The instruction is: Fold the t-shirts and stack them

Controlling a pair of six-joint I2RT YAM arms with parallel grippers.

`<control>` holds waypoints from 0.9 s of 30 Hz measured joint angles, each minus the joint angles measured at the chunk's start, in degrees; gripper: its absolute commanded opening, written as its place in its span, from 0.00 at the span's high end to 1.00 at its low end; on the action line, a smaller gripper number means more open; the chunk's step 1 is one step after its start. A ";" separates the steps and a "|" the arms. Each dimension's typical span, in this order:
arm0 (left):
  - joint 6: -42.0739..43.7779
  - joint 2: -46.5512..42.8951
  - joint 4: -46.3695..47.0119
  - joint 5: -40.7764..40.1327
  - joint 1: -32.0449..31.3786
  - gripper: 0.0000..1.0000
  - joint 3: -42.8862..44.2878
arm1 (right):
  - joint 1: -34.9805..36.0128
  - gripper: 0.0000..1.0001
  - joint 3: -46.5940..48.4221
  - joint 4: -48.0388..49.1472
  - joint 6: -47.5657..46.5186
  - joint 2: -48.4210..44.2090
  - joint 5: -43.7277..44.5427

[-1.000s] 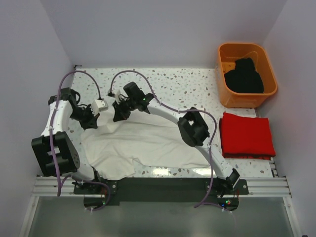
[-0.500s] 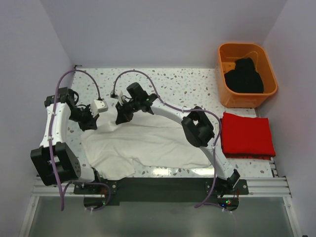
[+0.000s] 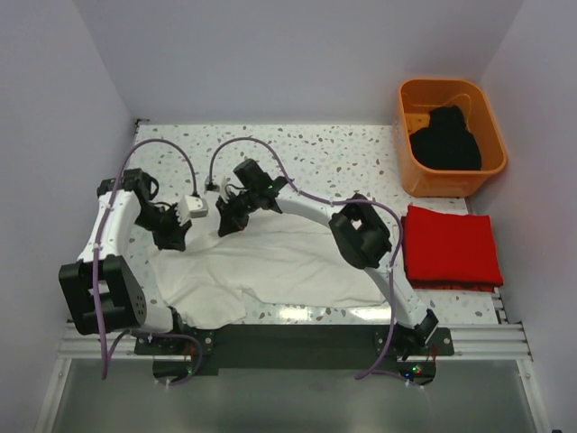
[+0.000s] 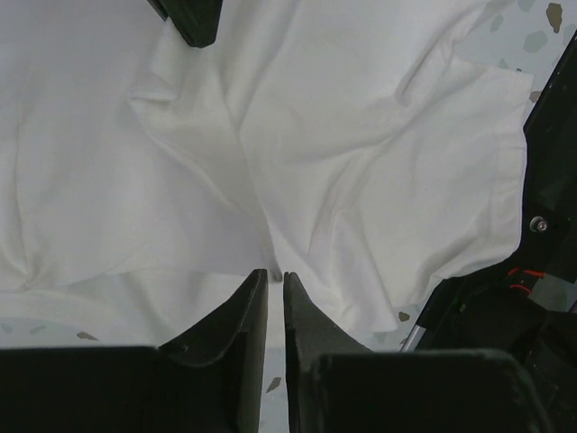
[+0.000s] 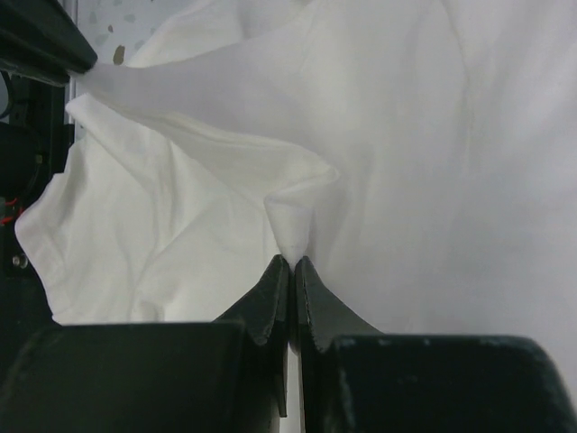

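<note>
A: Left to right, what is shown?

B: The left gripper [image 3: 172, 234] sits at the far left edge of the white shirt [image 3: 270, 266]. Its jaws are almost together with a thin slit between them, and a ridge of cloth runs up to the tips [image 4: 275, 273]. Whether they pinch it cannot be told. The right gripper [image 3: 226, 220], just beside it, is closed on a small peak of the same cloth [image 5: 293, 260]. The shirt lies rumpled on the table [image 3: 334, 153] in front of the arms. The red shirt [image 3: 451, 248] lies folded at the right. The black shirt [image 3: 446, 140] is in the tub [image 3: 451, 83] beyond it.

A: What could go wrong?

B: Probably an uneven fold. If the left side slips free while the right holds, the edge is drawn by one corner and the cloth skews or bunches. The right pinch is also shallow, so a sharp pull could strip it.

A: What differs from the view a second before?

B: Both grippers are nearer the arm bases, and the far edge of the white shirt has come with them. The red and black shirts have not moved.
</note>
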 measured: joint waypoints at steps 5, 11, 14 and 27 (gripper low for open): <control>-0.74 3.37 -0.63 2.05 1.46 0.59 1.70 | 0.00 0.56 -4.13 -1.88 -2.80 -0.57 -1.36; -11.32 20.94 1.22 10.16 11.98 0.40 20.31 | -0.33 0.40 -6.23 -8.68 -7.34 -3.74 -2.27; -20.68 26.56 8.31 10.95 14.40 0.37 25.55 | -1.75 0.37 -6.34 -10.67 -7.21 -7.52 -2.23; -46.18 35.47 23.63 8.66 14.60 0.41 26.93 | -30.23 0.48 -5.18 -24.72 -9.94 -14.64 9.38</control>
